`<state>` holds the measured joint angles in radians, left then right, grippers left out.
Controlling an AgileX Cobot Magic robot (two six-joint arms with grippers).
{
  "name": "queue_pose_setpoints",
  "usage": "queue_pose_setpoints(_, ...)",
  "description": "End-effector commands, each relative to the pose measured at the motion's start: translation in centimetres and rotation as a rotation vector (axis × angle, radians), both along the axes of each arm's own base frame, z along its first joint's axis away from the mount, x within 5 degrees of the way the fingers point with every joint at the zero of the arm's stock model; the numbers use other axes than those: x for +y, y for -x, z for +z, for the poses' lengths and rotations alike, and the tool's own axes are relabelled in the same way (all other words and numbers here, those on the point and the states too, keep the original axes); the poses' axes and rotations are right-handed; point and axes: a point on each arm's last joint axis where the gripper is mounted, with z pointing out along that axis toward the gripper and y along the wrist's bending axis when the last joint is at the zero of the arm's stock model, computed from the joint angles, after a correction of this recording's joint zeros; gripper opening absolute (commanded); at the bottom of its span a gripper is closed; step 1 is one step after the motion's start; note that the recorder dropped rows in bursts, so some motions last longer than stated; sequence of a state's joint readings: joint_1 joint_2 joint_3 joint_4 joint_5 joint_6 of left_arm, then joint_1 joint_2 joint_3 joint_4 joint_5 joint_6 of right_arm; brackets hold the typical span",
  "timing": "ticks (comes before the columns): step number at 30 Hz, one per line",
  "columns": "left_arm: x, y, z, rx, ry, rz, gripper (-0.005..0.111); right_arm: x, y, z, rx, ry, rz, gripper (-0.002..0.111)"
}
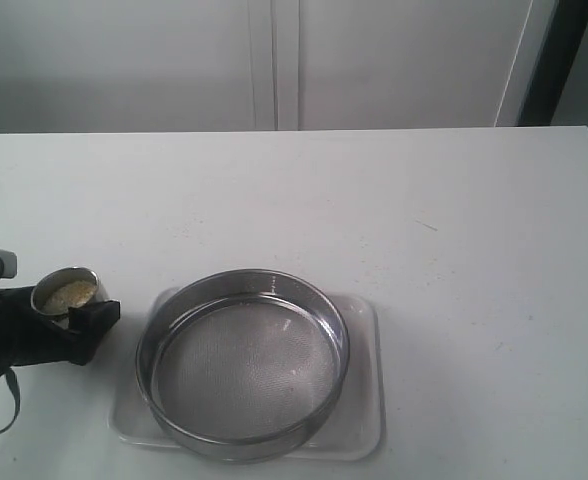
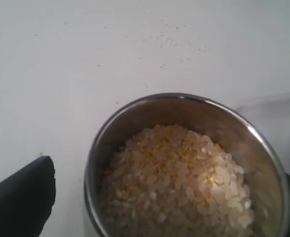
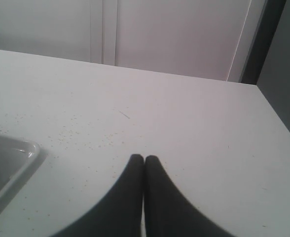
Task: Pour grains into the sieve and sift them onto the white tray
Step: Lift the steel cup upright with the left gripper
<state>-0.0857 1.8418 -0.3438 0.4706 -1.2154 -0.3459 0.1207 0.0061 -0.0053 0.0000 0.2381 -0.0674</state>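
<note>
A small steel cup filled with the grains, whitish rice with fine yellow bits on top, stands at the table's left. My left gripper sits around the cup, open: one black finger shows a strip of table between it and the cup wall, and the other is barely visible at the frame's edge. The sieve, steel-rimmed with grey mesh, rests on the white tray near the front edge, with no grains showing in it. My right gripper is shut on nothing above bare table beside the tray's corner; the exterior view does not show it.
Stray grains speckle the white table beside the tray. A pale wall with a vertical seam stands behind the far edge. The table's right edge borders a plain grey panel.
</note>
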Motion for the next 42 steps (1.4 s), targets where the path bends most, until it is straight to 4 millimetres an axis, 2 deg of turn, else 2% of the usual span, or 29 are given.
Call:
queue_pose_setpoints(1, -0.2, -0.2, -0.4, 0.006, -0.003, -0.011, 0.100, 0.0, 0.0, -0.1, -0.009, 0.005, 0.001, 0.000)
queue_pose_setpoints(3, -0.2, -0.1, -0.7, 0.018, -0.004, -0.011, 0.095, 0.0, 0.0, -0.1, -0.009, 0.005, 0.001, 0.000)
queue_pose_setpoints(6, -0.2, -0.1, -0.9, 0.029, -0.005, -0.011, 0.077, 0.0, 0.0, -0.1, -0.009, 0.005, 0.001, 0.000)
queue_pose_setpoints(9, -0.2, -0.1, -0.9, 0.023, -0.017, -0.017, 0.045, 0.0, 0.0, -0.1, -0.009, 0.005, 0.001, 0.000)
queue_pose_setpoints(12, -0.2, -0.1, -0.9, 0.015, -0.033, -0.026, 0.004, 0.0, 0.0, -0.1, -0.009, 0.005, 0.001, 0.000)
queue_pose_setpoints(13, -0.2, -0.1, -0.9, 0.011, -0.040, -0.029, 0.000, 0.0, 0.0, -0.1, -0.009, 0.005, 0.001, 0.000)
queue_pose_setpoints(21, -0.7, 0.2, -0.3, -0.019, -0.051, -0.105, 0.000, 0.0, 0.0, -0.1, -0.009, 0.005, 0.001, 0.000)
queue_pose_setpoints(34, -0.9, 0.3, 4.3, -0.186, -0.016, -0.119, 0.000, 0.0, 0.0, -0.1, -0.009, 0.005, 0.001, 0.000)
queue_pose_setpoints(42, -0.9, 1.3, 6.4, -0.172, -0.042, -0.144, 0.000, 0.0, 0.0, -0.1, -0.009, 0.005, 0.001, 0.000)
